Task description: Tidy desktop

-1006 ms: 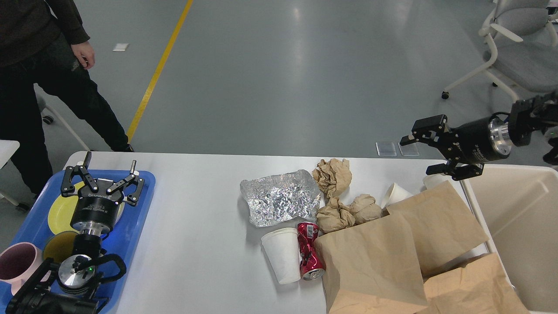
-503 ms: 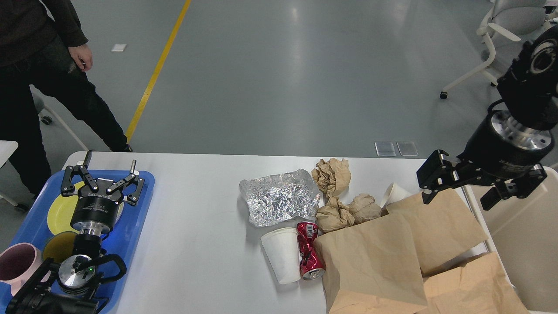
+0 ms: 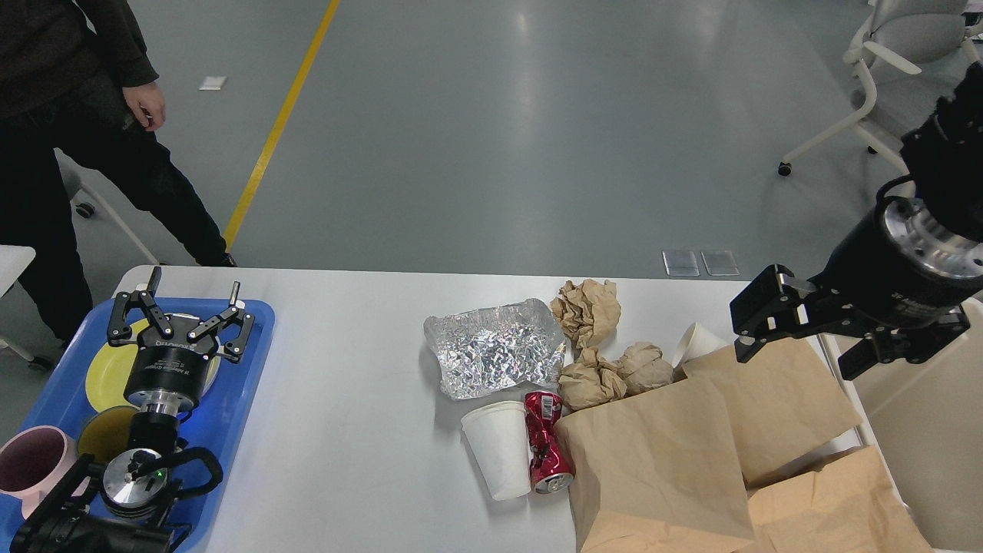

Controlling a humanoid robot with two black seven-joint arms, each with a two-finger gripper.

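The white desktop (image 3: 353, 369) carries litter right of its middle: crumpled foil (image 3: 495, 349), three brown paper balls (image 3: 587, 307), a lying white paper cup (image 3: 499, 449), a crushed red can (image 3: 545, 442), a second white cup (image 3: 695, 342) and brown paper bags (image 3: 653, 461). My right gripper (image 3: 795, 361) is open and empty, above the far right bag (image 3: 776, 407), next to the second cup. My left gripper (image 3: 193, 280) is open and empty above the blue tray (image 3: 246, 369).
The tray holds a yellow plate (image 3: 104, 369), a dark bowl (image 3: 104, 434) and a pink mug (image 3: 31, 461). A cream bin (image 3: 921, 430) stands at the desktop's right end. A person (image 3: 77, 115) stands beyond the far left corner. An office chair (image 3: 898, 61) is at the back right.
My right gripper turned from pointing left over the bin's far corner to pointing down, and rose while moving over the right paper bag. In the last half second it kept moving. The left arm has not moved.
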